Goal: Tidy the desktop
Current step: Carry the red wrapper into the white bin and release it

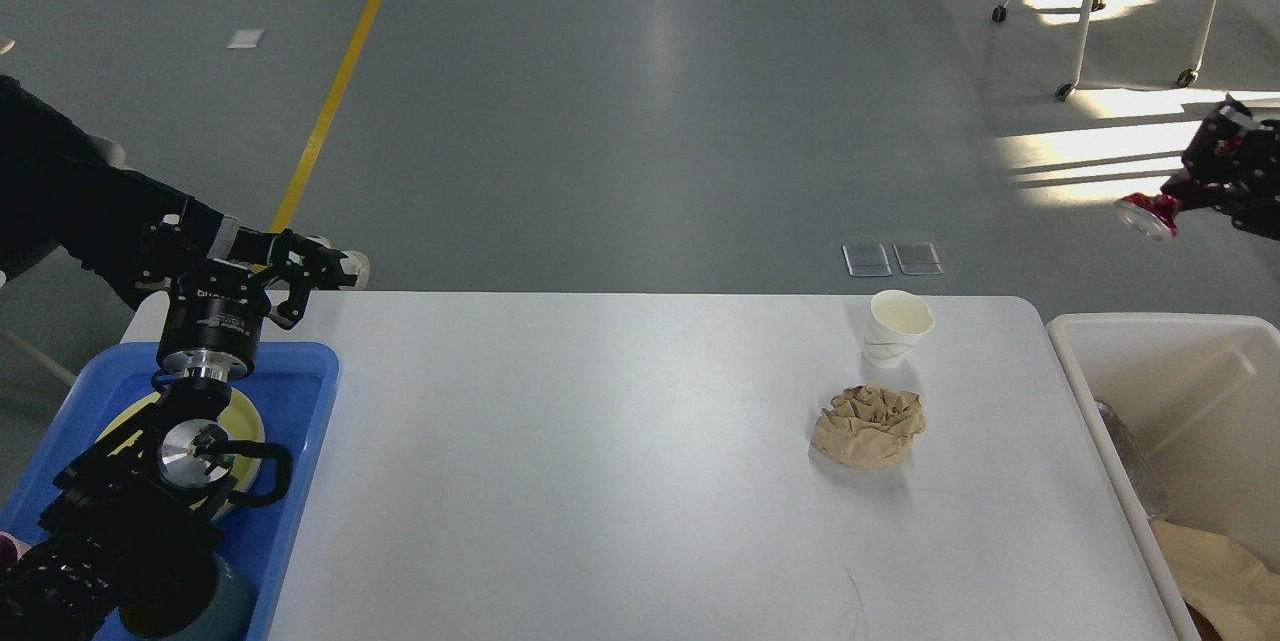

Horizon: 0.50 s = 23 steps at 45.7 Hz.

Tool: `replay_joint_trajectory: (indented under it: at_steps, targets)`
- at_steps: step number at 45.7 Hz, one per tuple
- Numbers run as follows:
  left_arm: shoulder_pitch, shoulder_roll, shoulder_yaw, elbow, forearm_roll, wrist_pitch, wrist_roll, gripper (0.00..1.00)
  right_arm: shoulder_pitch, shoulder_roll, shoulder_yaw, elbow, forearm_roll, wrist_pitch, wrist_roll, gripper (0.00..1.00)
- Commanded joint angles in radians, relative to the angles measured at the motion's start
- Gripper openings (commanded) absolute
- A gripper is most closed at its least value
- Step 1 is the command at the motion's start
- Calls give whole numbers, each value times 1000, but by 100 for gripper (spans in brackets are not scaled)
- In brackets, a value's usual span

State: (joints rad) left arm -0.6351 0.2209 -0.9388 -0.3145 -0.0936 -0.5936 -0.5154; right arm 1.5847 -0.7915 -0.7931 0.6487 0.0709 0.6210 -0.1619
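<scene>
White counter [600,461] filling the lower middle of the head view, wide, flat, matte; stiff and fixed by the look of it, not a thing to lift, only to clear. On it, toward the far right corner, a paper cup [897,326] standing upright, and just in front of it, apart, a crumpled brown paper wad [868,426]. Cup likely very light and easily crushed or tipped, so best pinched gently across the rim or side wall; wad soft and springy, best taken from above across its bulk. Cream bin [1160,391] just beside the counter's right edge, already holding some paper scrap. Right pincer [1165,206] high at the right edge, above and beyond the bin, closed on a crushed red can [1145,214] with its silver end facing this way. Left pincer [318,269] raised over the counter's far left corner, above the blue tray [310,391], fingers spread with nothing between them. Yellow dish [245,421] in the tray under the arm. Faint lettering on the left wrist body, too small to read; no legible brand on cup or can.
</scene>
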Motion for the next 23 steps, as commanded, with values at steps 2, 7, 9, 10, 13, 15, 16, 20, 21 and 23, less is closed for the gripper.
replay_joint_trajectory:
  at_steps: [2,7,9,10,13,15,16,20,21,23]
  targets:
    - [0,0,0,0,0,0,0,97,-204,3,31,-50,1,-248,1,0]
    - [0,0,0,0,0,0,0,97,-350,30,52,-86,1,-435,2,0]
    - [0,0,0,0,0,0,0,97,-396,52,58,-110,1,-483,2,0]
    - [0,0,0,0,0,0,0,97,-416,63,55,-122,1,-503,2,0]
    - [0,0,0,0,0,0,0,97,-466,101,46,-158,1,-541,2,0]
    - [0,0,0,0,0,0,0,97,-503,121,43,-178,1,-557,2,0]
    - [0,0,0,0,0,0,0,97,-518,132,43,-185,1,-560,2,0]
    - [0,0,0,0,2,0,0,97,-558,158,41,-204,1,-584,2,31]
    - [0,0,0,0,0,0,0,97,-560,158,41,-208,1,-593,2,53]
    - [0,0,0,0,0,0,0,97,-562,159,43,-219,1,-619,2,95]
